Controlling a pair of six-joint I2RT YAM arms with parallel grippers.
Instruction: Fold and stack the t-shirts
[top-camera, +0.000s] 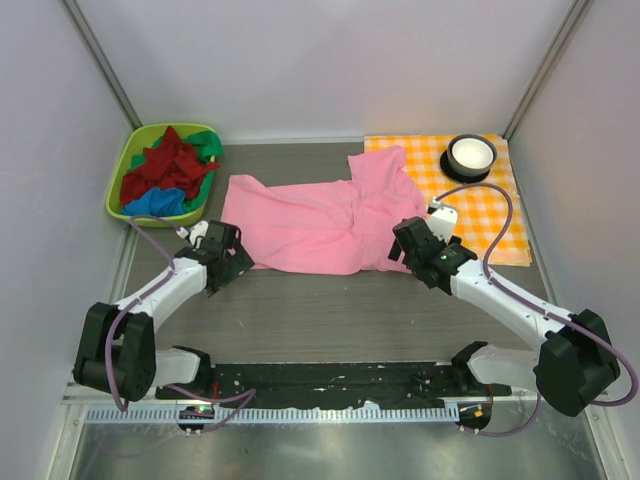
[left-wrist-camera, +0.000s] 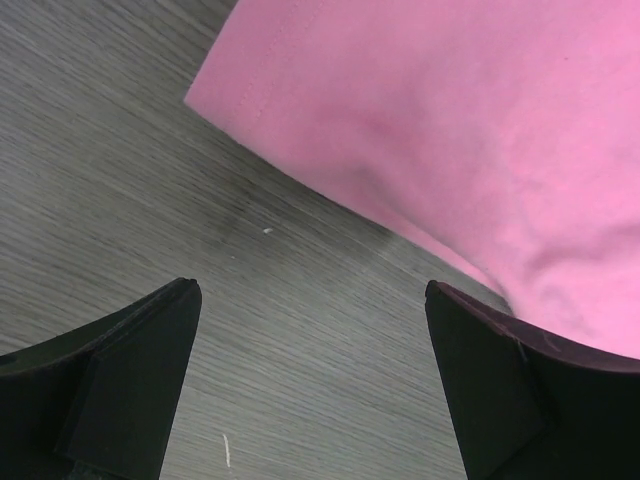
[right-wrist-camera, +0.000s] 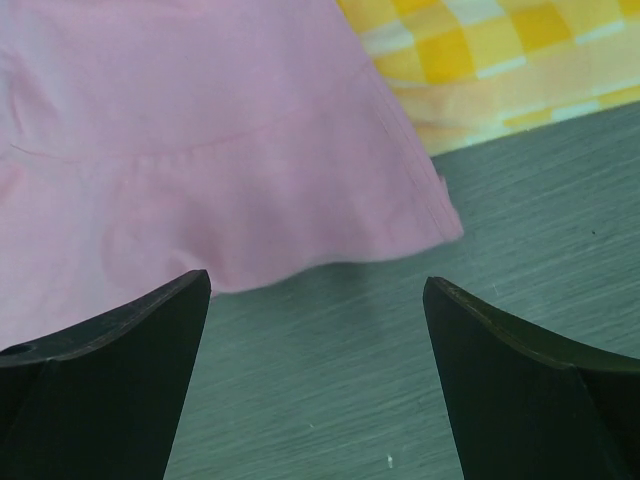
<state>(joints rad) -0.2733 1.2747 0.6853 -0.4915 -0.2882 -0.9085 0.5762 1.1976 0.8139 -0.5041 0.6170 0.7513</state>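
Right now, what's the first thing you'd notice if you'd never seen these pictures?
The big pink t-shirt, spread wrinkled across the middle of the table, grabs the eye first. The left gripper and right gripper sit open at its two near corners, holding nothing. In the far left corner a green basket holds a heap of t-shirts, red, green and blue, and a checked cloth with a bowl lies far right.

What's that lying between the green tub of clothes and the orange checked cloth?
A pink t-shirt, spread out on the table, fills most of that stretch between green tub and checked cloth; the top view shows it.
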